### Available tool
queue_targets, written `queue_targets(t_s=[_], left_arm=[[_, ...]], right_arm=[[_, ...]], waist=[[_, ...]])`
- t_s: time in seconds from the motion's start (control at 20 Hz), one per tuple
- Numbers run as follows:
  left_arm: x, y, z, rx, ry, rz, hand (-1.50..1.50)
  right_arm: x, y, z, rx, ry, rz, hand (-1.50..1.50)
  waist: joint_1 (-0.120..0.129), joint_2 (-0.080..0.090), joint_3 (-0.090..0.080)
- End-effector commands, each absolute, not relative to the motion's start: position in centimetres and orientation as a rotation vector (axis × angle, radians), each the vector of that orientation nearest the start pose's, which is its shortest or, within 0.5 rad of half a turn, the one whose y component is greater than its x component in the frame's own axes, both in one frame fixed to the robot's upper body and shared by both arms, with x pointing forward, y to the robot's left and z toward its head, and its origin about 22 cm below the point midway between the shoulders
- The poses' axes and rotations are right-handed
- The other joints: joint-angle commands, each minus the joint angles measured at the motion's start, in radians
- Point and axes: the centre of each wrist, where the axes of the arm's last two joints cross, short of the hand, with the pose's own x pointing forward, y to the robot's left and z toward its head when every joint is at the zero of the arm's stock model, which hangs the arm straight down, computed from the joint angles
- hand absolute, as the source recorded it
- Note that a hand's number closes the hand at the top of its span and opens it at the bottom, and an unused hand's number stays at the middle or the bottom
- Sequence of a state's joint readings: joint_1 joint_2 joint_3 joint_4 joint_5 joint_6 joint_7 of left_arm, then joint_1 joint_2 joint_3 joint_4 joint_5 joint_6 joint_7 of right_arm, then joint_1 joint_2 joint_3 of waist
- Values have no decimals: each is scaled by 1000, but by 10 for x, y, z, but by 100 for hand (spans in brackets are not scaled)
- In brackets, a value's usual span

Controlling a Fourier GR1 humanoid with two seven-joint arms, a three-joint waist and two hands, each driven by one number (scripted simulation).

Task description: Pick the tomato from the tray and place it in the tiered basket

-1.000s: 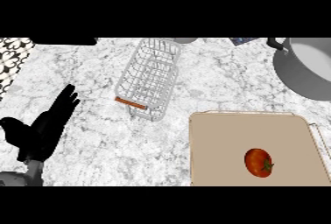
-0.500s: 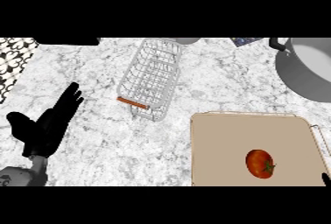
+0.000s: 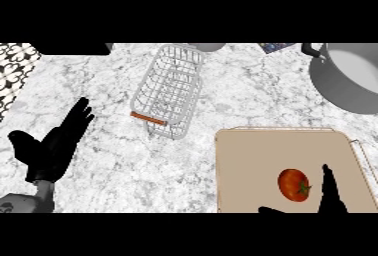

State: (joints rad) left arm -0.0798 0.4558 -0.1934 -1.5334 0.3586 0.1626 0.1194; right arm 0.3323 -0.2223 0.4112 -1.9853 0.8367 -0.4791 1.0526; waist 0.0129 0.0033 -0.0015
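Observation:
A red tomato point(image 3: 294, 184) with a green stem lies on the tan tray point(image 3: 251, 160) at the lower right. My right hand point(image 3: 329, 195) comes in from the bottom edge, fingers straight, just right of the tomato and not touching it. Its thumb point(image 3: 272, 210) shows below the tomato. The white wire tiered basket point(image 3: 170, 90) with an orange handle stands at the upper middle. At the left, my left hand point(image 3: 55, 145) rests open over the counter, fingers pointing up.
A large grey pot point(image 3: 347, 75) stands at the upper right, beyond the tray. A black object point(image 3: 70, 48) lies at the top left, and a patterned floor shows at the far left edge. Marble counter lies between basket and tray.
My right hand has risen into view from the bottom edge beside the tomato. The left hand has shifted slightly up and to the right. The tomato has not moved.

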Motion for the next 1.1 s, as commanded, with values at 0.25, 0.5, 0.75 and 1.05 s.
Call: queue_targets(t_s=[0.25, 0.5, 0.75, 1.05], left_arm=[[264, 292, 48, 59, -1423, -97, 0], [257, 307, 32, 75, -1419, -101, 0], [250, 315, 36, 91, -1428, -81, 0], [259, 288, 29, 63, -1422, -113, 0]], right_arm=[[186, -188, 1, -978, -785, 32, -150], [174, -200, 0, -1011, -778, 50, -150], [169, -203, -11, -841, -744, 113, 150], [190, -202, -23, -889, -745, 237, 150]], waist=[[-12, -3, 2], [-15, -3, 1], [-12, -4, 2], [-11, -3, 2]])
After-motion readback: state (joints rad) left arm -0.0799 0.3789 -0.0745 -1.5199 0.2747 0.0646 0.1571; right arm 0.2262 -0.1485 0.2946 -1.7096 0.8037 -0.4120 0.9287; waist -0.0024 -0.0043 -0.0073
